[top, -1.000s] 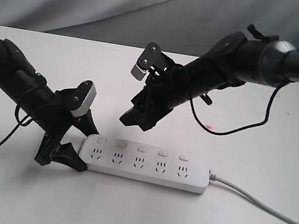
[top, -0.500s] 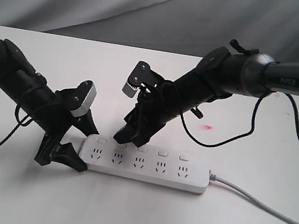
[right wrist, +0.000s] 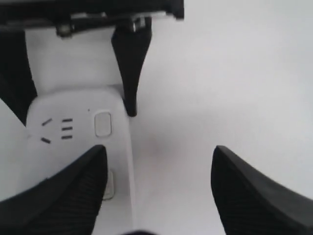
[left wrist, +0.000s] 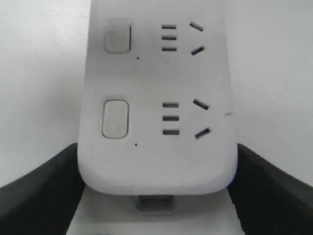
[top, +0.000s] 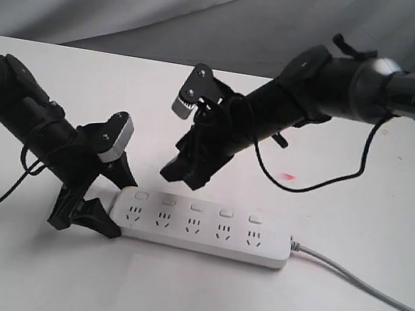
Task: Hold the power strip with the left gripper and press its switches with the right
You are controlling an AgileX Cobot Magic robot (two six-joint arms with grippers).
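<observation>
The long white power strip [top: 204, 227], with five sockets and switches [top: 198, 206], is lying on the table [top: 184, 302]. The left gripper [top: 114, 205] is clamping its end. The right gripper [top: 187, 172] is hovering above it, spread wide and empty.

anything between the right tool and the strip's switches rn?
Nothing. In the exterior view the right tool hangs above the strip, near the left end of its switches, and the gap between them is bare.
</observation>
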